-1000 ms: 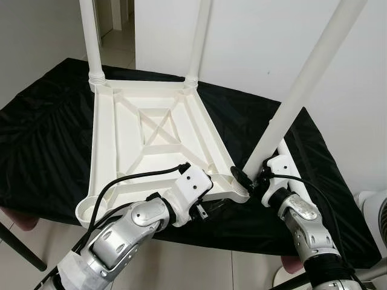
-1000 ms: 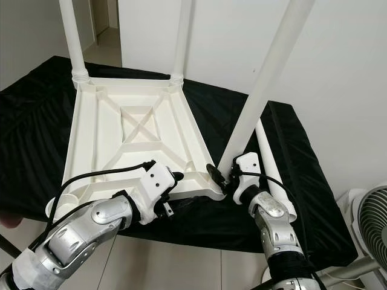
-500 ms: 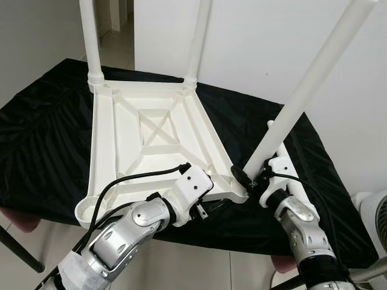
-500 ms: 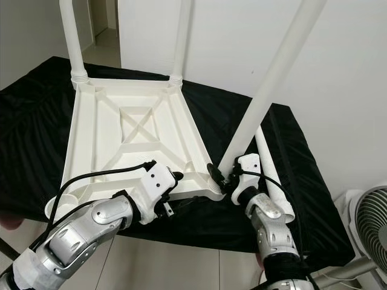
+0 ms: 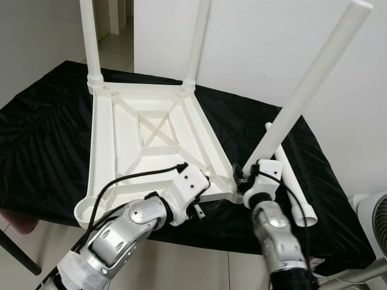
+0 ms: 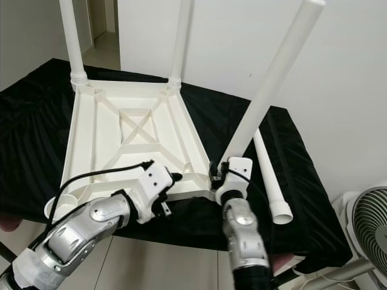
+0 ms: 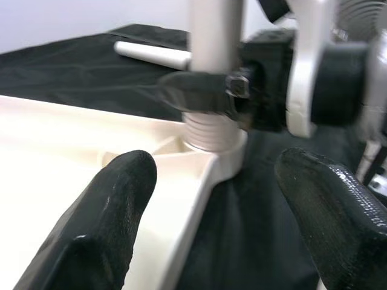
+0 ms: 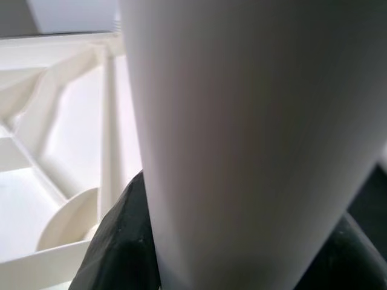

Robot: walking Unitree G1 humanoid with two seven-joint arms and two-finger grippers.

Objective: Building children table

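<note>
A white plastic tabletop [image 5: 151, 130] lies upside down on a black-covered table [image 5: 42, 133]. Two white legs [image 5: 91, 36] [image 5: 196, 39] stand upright in its far corners. A third leg [image 5: 308, 90] leans to the right from the near right corner socket [image 7: 211, 136]. My right gripper [image 5: 242, 181] is shut on that leg's base, and black fingers [image 8: 121, 241] press on either side of it. My left gripper [image 7: 217, 163] is open at the tabletop's near rim, just left of that corner. A fourth leg [image 5: 290, 181] lies loose on the cloth to the right.
The near left corner socket [image 5: 86, 209] holds no leg. A white fan [image 5: 378, 217] stands on the floor at the right. A white wall rises behind the table, and a doorway opens at the back left.
My right forearm has swung in toward the middle, below the corner. The held leg stands a little steeper, with its top end now in view. The left arm has barely moved.
</note>
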